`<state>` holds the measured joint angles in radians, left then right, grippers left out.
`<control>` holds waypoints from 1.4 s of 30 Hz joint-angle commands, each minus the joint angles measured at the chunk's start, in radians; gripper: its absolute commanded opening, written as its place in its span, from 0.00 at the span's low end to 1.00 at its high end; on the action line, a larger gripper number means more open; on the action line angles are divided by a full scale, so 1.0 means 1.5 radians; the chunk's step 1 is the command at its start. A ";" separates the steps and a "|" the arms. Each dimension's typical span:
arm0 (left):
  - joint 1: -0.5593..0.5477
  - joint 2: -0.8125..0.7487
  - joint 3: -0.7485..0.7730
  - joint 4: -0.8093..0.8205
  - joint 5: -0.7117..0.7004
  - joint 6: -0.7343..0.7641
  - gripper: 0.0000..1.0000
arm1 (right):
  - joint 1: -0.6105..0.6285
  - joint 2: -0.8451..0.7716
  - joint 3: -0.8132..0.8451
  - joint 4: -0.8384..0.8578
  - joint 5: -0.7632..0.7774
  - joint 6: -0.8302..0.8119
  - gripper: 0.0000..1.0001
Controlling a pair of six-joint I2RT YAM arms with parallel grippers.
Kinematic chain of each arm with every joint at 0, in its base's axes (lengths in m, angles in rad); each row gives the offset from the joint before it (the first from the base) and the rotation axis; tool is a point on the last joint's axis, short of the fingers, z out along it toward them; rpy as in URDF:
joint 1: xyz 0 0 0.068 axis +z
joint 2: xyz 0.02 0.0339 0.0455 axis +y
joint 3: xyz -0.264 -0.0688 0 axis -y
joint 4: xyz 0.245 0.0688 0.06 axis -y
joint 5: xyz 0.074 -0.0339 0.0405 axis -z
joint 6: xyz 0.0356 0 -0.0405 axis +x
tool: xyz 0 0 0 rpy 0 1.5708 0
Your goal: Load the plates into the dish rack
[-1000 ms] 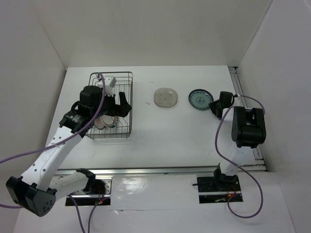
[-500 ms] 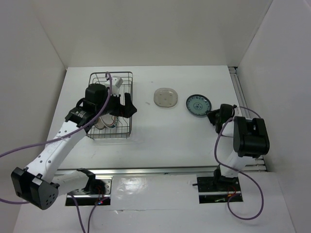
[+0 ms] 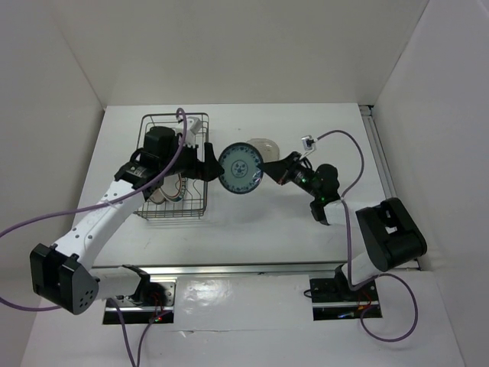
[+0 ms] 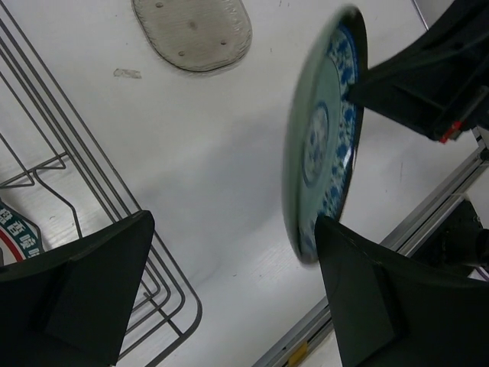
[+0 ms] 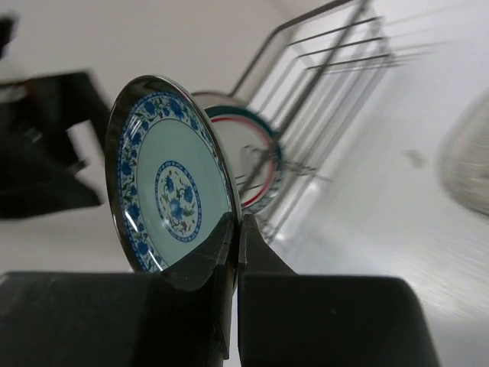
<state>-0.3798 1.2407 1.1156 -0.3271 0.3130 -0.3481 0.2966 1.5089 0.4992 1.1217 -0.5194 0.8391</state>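
Observation:
My right gripper (image 3: 263, 172) (image 5: 235, 222) is shut on the rim of the small teal patterned plate (image 3: 240, 169) (image 5: 172, 191) and holds it on edge above the table, just right of the dish rack (image 3: 174, 116) (image 5: 336, 53). My left gripper (image 3: 208, 160) (image 4: 233, 222) is open at the rack's right side, and the teal plate (image 4: 321, 145) hangs just beyond its right finger. The red-rimmed plate (image 3: 164, 195) (image 5: 256, 153) stands in the rack. The translucent grey plate (image 3: 266, 143) (image 4: 191, 30) lies on the table behind the teal one. The orange-centred plate is hidden.
A metal rail (image 3: 374, 130) runs along the table's right edge and another (image 3: 252, 269) along the front by the arm bases. White walls close in the left, back and right sides.
My right gripper has lifted the teal plate off the table at the right and carried it left to the rack. My left gripper has swung right, out over the rack's right side.

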 commanded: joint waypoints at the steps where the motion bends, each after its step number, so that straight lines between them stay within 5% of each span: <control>1: 0.004 0.006 0.021 0.035 0.004 -0.018 1.00 | 0.045 -0.026 0.018 0.139 -0.058 -0.023 0.00; 5: 0.010 0.006 0.021 0.035 0.004 -0.018 0.99 | 0.070 -0.032 0.033 0.138 -0.071 -0.023 0.00; 7: 0.010 0.006 0.021 0.035 0.004 -0.018 0.89 | 0.087 -0.032 0.047 0.129 -0.077 -0.030 0.00; 9: 0.010 0.006 0.021 0.035 0.004 -0.018 0.60 | 0.087 -0.032 0.054 0.138 -0.087 -0.024 0.00; 10: 0.010 0.006 0.021 0.035 0.004 -0.018 0.11 | 0.094 -0.032 0.054 0.125 -0.087 -0.023 0.05; 11: 0.010 0.006 0.021 0.035 0.004 -0.018 0.00 | 0.101 -0.038 0.054 0.116 -0.081 -0.033 0.37; 13: 0.010 -0.001 0.021 0.035 -0.009 -0.012 0.00 | 0.101 -0.039 0.054 0.094 -0.066 -0.044 0.77; 15: 0.010 -0.028 0.027 0.029 -0.061 -0.012 0.00 | 0.108 -0.045 0.054 0.059 -0.042 -0.056 1.00; 21: 0.010 -0.112 0.031 -0.024 -0.437 0.031 0.00 | 0.108 -0.066 0.048 -0.034 -0.006 -0.095 1.00; 25: 0.010 -0.118 0.019 -0.024 -0.569 0.062 0.00 | 0.102 -0.066 0.022 -0.034 -0.006 -0.101 1.00; 31: 0.010 -0.075 0.019 -0.058 -0.660 0.062 0.00 | 0.081 -0.079 -0.001 -0.034 -0.028 -0.101 1.00; 42: 0.010 0.005 0.005 -0.096 -0.666 0.015 0.00 | 0.006 -0.110 -0.055 0.031 -0.086 -0.061 1.00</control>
<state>-0.3668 1.2335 1.1217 -0.4877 -0.6491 -0.2955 0.3233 1.3670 0.4412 1.0729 -0.6014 0.7296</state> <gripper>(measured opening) 0.125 0.999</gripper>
